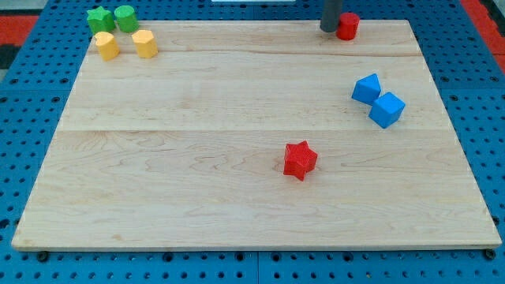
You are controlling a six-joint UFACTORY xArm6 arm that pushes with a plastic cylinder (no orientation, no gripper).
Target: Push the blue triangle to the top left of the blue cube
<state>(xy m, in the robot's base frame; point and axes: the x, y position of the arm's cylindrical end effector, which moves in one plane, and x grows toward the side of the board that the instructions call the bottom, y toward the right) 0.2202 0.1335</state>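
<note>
Taking the blue cube as landmark: far to its left the tabletop is smooth bare wood with ample sliding room. The blue triangle, light, rigid and likely slippery, touches the cube's upper left already. No hand exists; my tip rests at the view's top, beside a red cylinder.

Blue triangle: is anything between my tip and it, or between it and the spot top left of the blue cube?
Nothing visible. My tip sits at the view's top beside the red cylinder, with bare board down to the blue triangle. The triangle already lies against the blue cube, on its upper left.
</note>
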